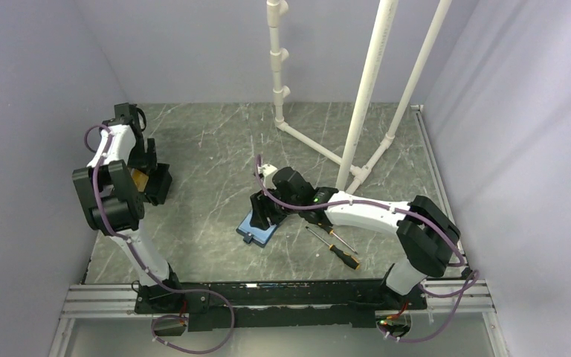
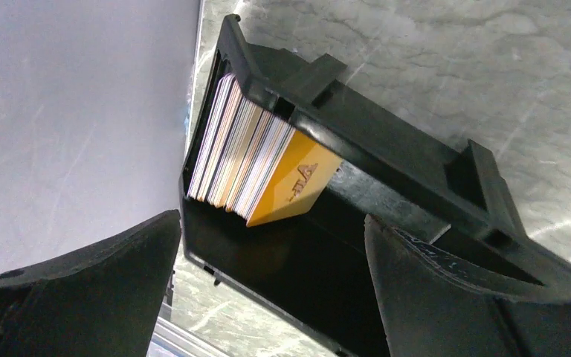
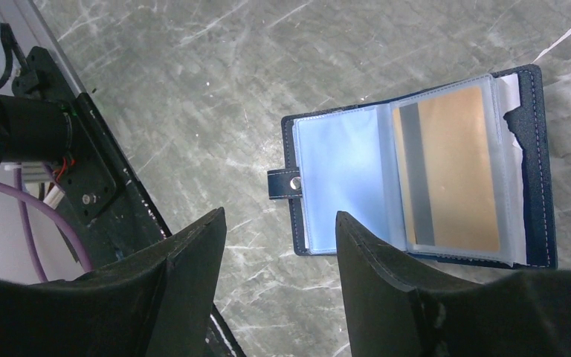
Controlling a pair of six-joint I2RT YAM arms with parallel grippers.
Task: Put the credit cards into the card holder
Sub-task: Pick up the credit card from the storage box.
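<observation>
The credit cards (image 2: 249, 160) stood on edge as a pack at one end of the black box (image 2: 401, 149), directly ahead of the left hand (image 2: 268, 223). This hand was released and held nothing. The front orange card (image 2: 294, 186) leaned out toward the gap between its fingers, so I judge the left arm was the one to take it. The card holder (image 3: 416, 167) lay opened on the surface (image 3: 193, 74), well apart from the box and just beside the right hand (image 3: 279, 219), also released and empty. A gold card (image 3: 453, 171) sat in one sleeve.
</observation>
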